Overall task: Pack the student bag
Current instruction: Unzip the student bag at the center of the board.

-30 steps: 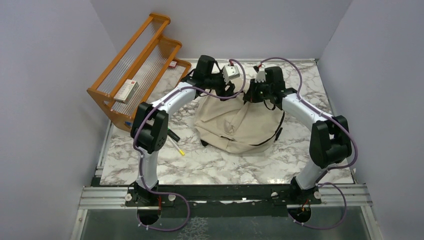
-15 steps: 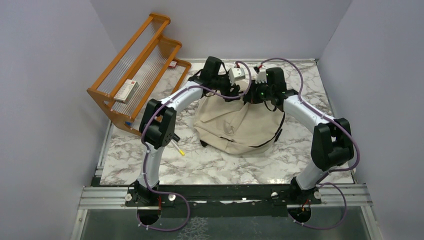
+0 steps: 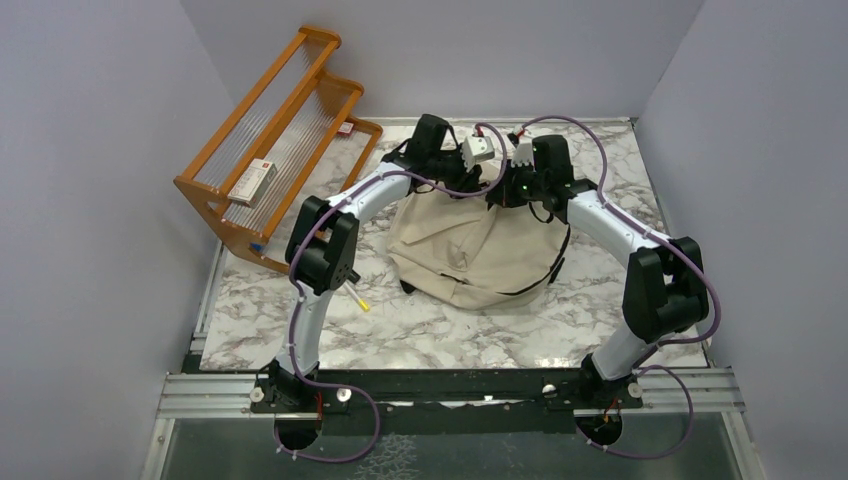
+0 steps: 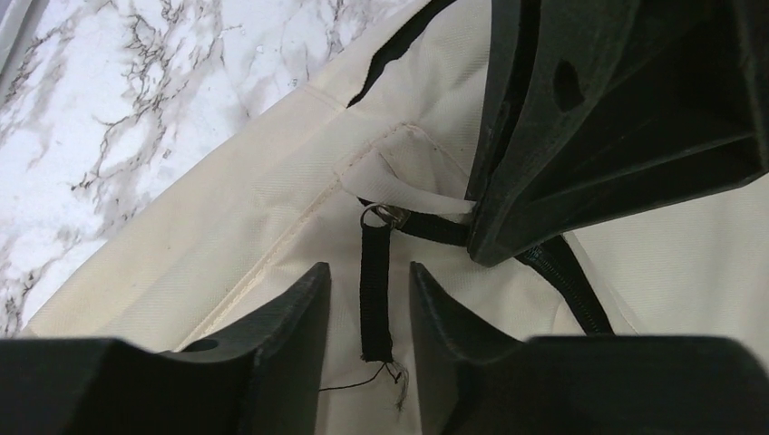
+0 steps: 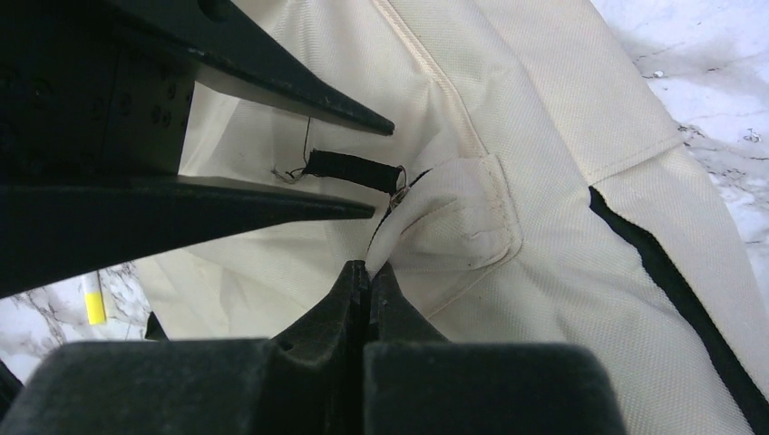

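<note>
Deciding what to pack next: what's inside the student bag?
Its interior is hidden: canvas of the student bag covers it in every view. Outside, a black zipper pull and the cream tab in the right gripper show.

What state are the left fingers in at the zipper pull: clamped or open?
Open. The left fingers straddle the black zipper pull, with a gap showing on each side.

Walled lab test cell: plain grey walls (image 3: 90, 200), marble-look table (image 3: 450, 335), aluminium rail (image 3: 450, 397).

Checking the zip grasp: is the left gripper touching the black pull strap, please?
Apart. Left wrist view shows clear gaps between the pull strap and both fingers of the left gripper.
</note>
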### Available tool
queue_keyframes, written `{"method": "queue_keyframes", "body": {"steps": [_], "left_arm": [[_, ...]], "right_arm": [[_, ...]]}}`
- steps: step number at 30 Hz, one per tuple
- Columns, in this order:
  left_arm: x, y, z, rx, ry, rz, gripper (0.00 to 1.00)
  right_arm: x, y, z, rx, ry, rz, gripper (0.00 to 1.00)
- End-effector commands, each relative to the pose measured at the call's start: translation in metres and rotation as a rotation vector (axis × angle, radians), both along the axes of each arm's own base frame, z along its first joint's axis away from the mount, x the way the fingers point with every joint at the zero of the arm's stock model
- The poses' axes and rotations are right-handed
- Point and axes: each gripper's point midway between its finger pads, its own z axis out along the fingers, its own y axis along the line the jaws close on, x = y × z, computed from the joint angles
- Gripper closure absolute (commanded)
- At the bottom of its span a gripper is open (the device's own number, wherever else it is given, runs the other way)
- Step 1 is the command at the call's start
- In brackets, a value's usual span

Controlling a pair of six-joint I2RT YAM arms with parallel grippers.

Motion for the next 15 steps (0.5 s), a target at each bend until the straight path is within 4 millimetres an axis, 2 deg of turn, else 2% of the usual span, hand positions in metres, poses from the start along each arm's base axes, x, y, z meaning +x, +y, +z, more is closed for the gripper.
{"method": "queue_keyframes", "body": {"steps": [1, 8, 12, 15], "left_arm": [[-0.002, -0.009, 0.006, -0.016, 0.001, -0.034, 0.67], [0.002, -0.010, 0.005, -0.012, 0.007, -0.025, 0.98], [0.000, -0.009, 0.004, -0.011, 0.010, -0.028, 1.00], [-0.003, -0.006, 0.004, -0.003, 0.003, -0.031, 1.00]], "right_arm": [[-0.007, 0.010, 0.019, 0.044, -0.038, 0.049, 0.99], [-0.011, 0.007, 0.014, 0.037, -0.025, 0.033, 1.00], [-0.009, 0.000, 0.013, 0.030, -0.011, -0.032, 0.99], [-0.007, -0.008, 0.016, 0.032, 0.003, -0.114, 0.93]]}}
